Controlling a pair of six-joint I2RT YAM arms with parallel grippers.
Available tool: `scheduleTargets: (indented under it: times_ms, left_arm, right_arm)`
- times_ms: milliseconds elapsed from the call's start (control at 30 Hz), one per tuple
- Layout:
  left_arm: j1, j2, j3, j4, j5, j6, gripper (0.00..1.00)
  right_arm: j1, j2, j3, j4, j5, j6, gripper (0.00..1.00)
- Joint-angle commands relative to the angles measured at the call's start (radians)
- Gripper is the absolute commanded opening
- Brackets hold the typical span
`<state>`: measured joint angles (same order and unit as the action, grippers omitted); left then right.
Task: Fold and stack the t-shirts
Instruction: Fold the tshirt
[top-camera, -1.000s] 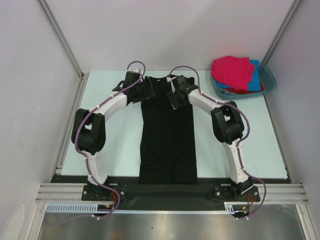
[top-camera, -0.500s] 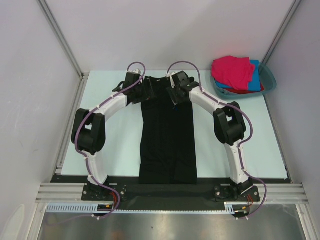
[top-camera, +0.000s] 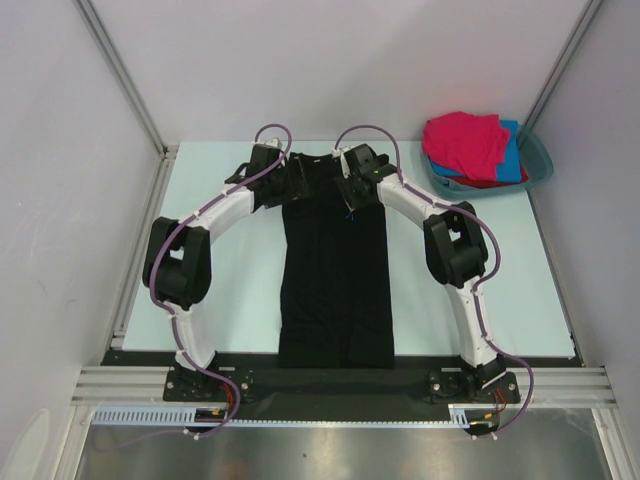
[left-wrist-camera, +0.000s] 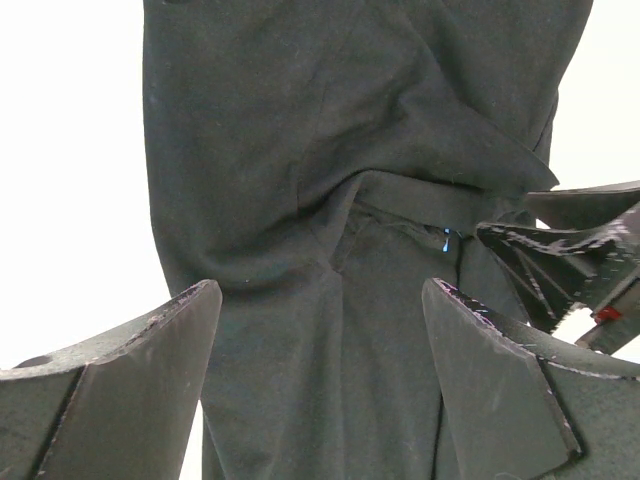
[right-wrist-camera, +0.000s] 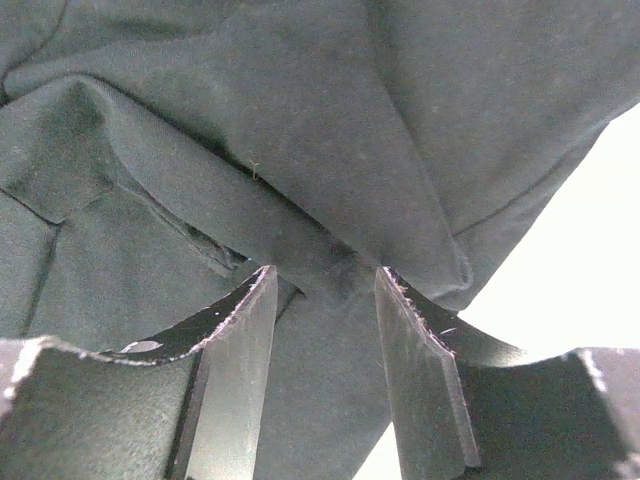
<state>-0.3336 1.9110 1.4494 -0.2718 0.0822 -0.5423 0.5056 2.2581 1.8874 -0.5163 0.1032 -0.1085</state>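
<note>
Black t-shirt (top-camera: 335, 290) is laid out lengthwise down the middle of the pale table (top-camera: 230, 290). Its hem is at the near edge and its collar end is bunched into folds at the far side. The left arm (top-camera: 185, 265) and right arm (top-camera: 455, 250) are curved inward over that far end.

At the far right corner, a teal basin (top-camera: 540, 162) is heaped with a pink t-shirt (top-camera: 465, 140), a blue t-shirt (top-camera: 513, 150) and a red t-shirt (top-camera: 490, 182), all unchanged from a second ago.

The left gripper (left-wrist-camera: 320, 300) is held just above the wrinkled collar area with its fingers spread wide. Its pose matches the earlier frame. The right gripper (right-wrist-camera: 325, 285) is now placed farther up the shirt, nearer the collar, than a second ago, and its fingers are drawn narrower. A raised ridge of black cloth is flanked by them, though it cannot be told whether that ridge is actually pinched.
</note>
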Motion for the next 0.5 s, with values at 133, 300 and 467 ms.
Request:
scheduleTargets:
  times_ms: [133,300,467]
  left_arm:
    - [-0.002,-0.027,0.009,0.008,-0.006,0.024,0.88]
    - [-0.001,-0.023,0.011,0.005,-0.007,0.022,0.88]
    - [-0.001,-0.020,0.014,-0.003,-0.012,0.025,0.88]
  right_arm:
    - [0.002,0.012,0.036,-0.002,-0.020,0.000,0.53]
    - [0.002,0.021,0.041,-0.004,-0.025,0.000,0.51]
    - [-0.006,0.034,0.044,-0.005,-0.031,0.004,0.50]
